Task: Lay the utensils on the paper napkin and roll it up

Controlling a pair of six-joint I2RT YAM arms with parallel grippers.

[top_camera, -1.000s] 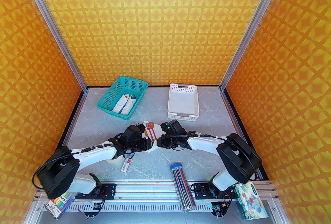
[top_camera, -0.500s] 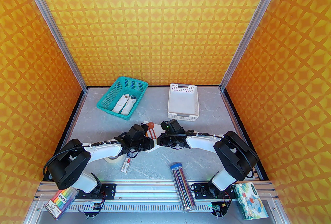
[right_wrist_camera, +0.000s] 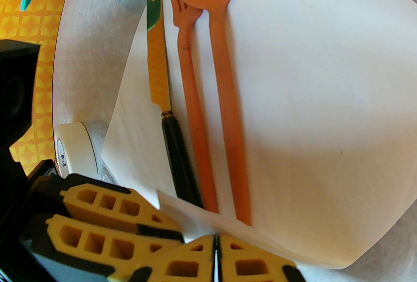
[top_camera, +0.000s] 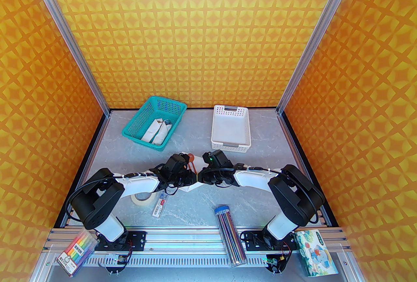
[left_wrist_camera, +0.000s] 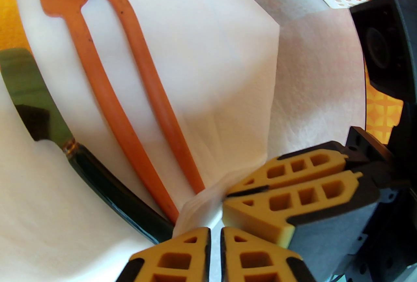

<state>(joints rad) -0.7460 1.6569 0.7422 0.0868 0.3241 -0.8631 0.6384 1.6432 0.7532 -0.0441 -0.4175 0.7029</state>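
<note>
The paper napkin (left_wrist_camera: pixel 221 56) lies on the table with the utensils on it side by side: a round-bowled spoon (right_wrist_camera: pixel 224 78), an orange fork (right_wrist_camera: pixel 192 101) and a dark-handled knife (right_wrist_camera: pixel 177 150). The napkin's near edge is lifted and folded over the ends of the handles. My left gripper (left_wrist_camera: pixel 215 232) is slightly open at that edge. My right gripper (right_wrist_camera: pixel 215 241) pinches the same edge right beside it. In the top view the left gripper (top_camera: pixel 192 179) and right gripper (top_camera: pixel 200 177) meet tip to tip over the napkin (top_camera: pixel 192 188), and the spoon's bowl (top_camera: pixel 192 157) sticks out beyond them.
A teal basket (top_camera: pixel 130 131) holding white bundles and a white slotted tray (top_camera: pixel 230 146) stand at the back. A tape roll (top_camera: pixel 143 197) and a small labelled box (top_camera: pixel 159 205) lie by the left arm. Near the front edge are a pen tube (top_camera: pixel 229 232), a marker pack (top_camera: pixel 76 253) and a tissue pack (top_camera: pixel 314 251).
The left arm has swung right and forward, bringing its gripper up against the right gripper at the napkin edge. The tape roll it covered now shows. The right arm barely moved.
</note>
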